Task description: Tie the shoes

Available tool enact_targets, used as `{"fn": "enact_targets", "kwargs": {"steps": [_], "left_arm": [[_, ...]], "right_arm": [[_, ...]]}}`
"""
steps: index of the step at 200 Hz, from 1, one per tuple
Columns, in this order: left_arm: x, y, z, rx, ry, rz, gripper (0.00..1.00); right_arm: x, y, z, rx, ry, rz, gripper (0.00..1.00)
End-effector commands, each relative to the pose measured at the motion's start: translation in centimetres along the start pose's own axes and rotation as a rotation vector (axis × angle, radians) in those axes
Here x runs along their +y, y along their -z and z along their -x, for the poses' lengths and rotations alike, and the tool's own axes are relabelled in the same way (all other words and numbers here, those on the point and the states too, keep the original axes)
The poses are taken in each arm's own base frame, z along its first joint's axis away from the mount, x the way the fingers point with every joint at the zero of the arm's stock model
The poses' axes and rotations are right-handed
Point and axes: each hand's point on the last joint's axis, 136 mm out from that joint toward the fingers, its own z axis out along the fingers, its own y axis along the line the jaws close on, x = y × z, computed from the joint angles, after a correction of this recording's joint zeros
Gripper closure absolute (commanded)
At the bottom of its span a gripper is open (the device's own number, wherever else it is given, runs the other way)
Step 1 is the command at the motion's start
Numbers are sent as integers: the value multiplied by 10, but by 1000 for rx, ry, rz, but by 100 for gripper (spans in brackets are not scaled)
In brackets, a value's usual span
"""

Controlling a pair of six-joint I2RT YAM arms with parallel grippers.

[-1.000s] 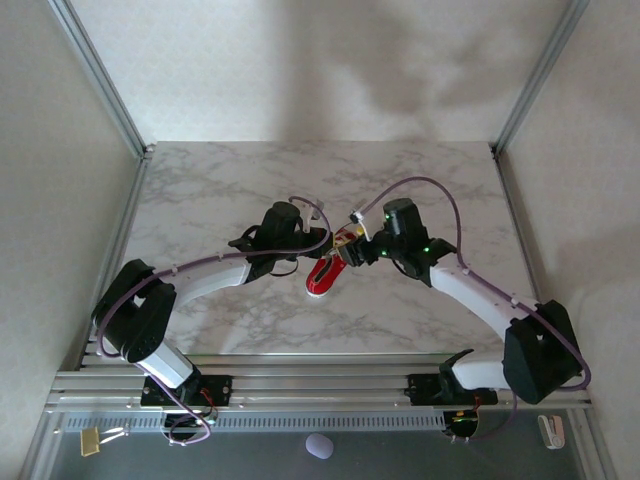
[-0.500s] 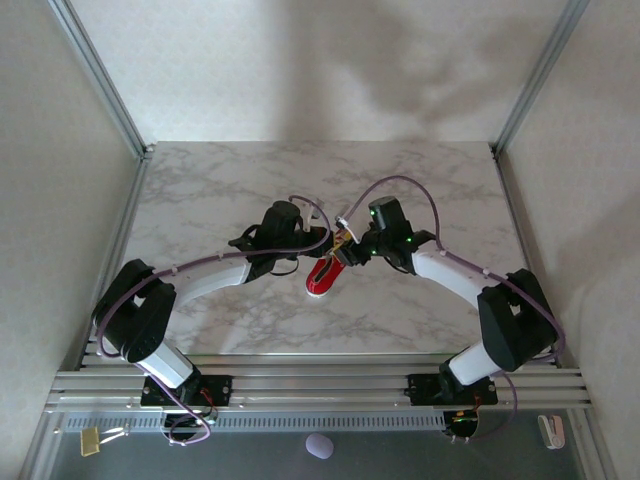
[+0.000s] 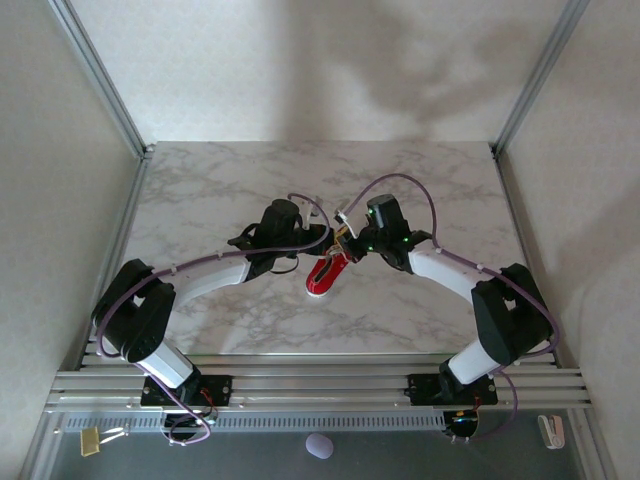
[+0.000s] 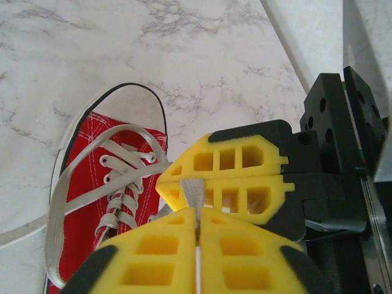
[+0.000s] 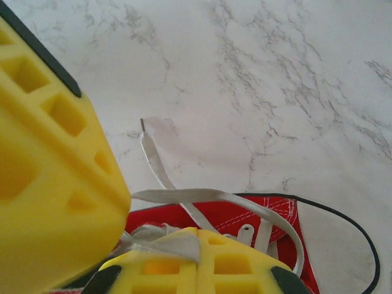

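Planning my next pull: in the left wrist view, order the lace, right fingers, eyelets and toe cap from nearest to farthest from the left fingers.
From the left fingers:
1. lace, caught in the gap between them.
2. right fingers, just above, shut on the same lace.
3. eyelets, to the left on the red upper.
4. toe cap, upper left, farthest.

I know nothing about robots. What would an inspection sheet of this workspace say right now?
Surface: marble-patterned table.
Job's things: one red shoe lying mid-table; white laces loose, no bow.
Clutter: nothing seen on the table; a small lilac object lies off it, past the front rail.
Grippers: right gripper shut on the laces; left gripper right beside it, fingers nearly together on the laces.
Cables: purple cables looping along both arms.
Surroundings: white walls, metal frame posts.
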Motion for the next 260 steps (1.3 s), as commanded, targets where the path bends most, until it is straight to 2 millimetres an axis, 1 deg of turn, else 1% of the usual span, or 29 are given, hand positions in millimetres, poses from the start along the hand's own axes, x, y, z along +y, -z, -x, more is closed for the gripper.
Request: {"fn": "enact_targets", "kwargs": {"steps": [1, 18, 29, 45, 57, 60, 74, 84, 96, 109, 115, 135, 155, 177, 185, 202, 224, 260], "left_arm": [[-5, 13, 18, -71, -7, -4, 62], [5, 25, 26, -121, 0, 38, 41], [14, 33, 30, -152, 13, 76, 31], [35, 43, 33, -189, 28, 172, 17], [52, 50, 33, -212, 37, 249, 2], [55, 52, 33, -216, 39, 266, 1], [71, 58, 31, -231, 52, 346, 0], [80, 60, 28, -235, 60, 393, 0], [89, 63, 26, -242, 65, 434, 0], [96, 67, 25, -256, 87, 471, 0], [99, 68, 24, -259, 99, 486, 1], [109, 69, 20, -253, 149, 526, 0], [115, 63, 15, -218, 185, 544, 0], [118, 56, 10, -196, 202, 539, 0], [118, 55, 9, -195, 208, 537, 0], [122, 54, 8, -195, 212, 550, 0], [128, 55, 7, -198, 221, 586, 0], [145, 55, 0, -194, 269, 675, 0]], "right_arm": [[-2, 9, 9, -53, -60, -36, 100], [-7, 10, 6, -48, -110, -68, 100], [-8, 10, 4, -47, -136, -78, 100], [-10, 11, 2, -61, -178, -91, 100], [-11, 12, 1, -69, -206, -102, 100], [-11, 12, 1, -71, -210, -107, 100], [-14, 16, 1, -78, -232, -124, 100], [-12, 18, 3, -98, -234, -118, 100], [-12, 21, 4, -129, -247, -123, 100], [-20, 24, 4, -154, -305, -170, 100], [-21, 25, 4, -154, -327, -175, 100], [-17, 24, 1, -134, -362, -152, 100], [-19, 26, -3, -107, -401, -166, 100], [-13, 26, 0, -86, -380, -135, 100], [-13, 26, -1, -87, -373, -134, 100], [-11, 25, -6, -81, -358, -135, 100], [-19, 26, -11, -93, -387, -178, 100], [-20, 20, -13, -57, -438, -171, 100]]}}
